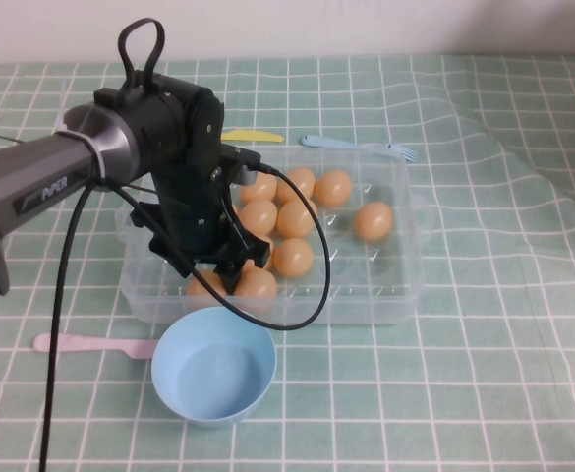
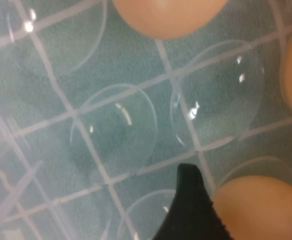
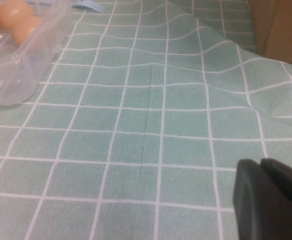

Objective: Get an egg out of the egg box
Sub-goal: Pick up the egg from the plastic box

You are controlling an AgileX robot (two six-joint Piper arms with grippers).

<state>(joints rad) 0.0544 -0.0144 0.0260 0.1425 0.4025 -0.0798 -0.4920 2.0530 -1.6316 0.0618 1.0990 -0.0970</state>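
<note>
Left arm reaches steeply down into the egg box (image 1: 405, 285), mid-tabletop; left end effector (image 1: 230, 278) released, spread among eggs at the box's near edge, grasping nothing. An egg (image 2: 258, 207) lies beside one fingertip (image 2: 188, 200). Right end effector (image 3: 270, 200) hovers over bare tabletop cloth, clenched.

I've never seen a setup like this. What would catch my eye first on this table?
Probably the big black left arm reaching down into the clear egg box at mid-table, its open left gripper poised over orange-tan eggs clustered in the box. In front of the box sits a light blue bowl, with a pink spoon beside it. The right gripper hovers, shut, above the checked green tablecloth, away from the box.
</note>
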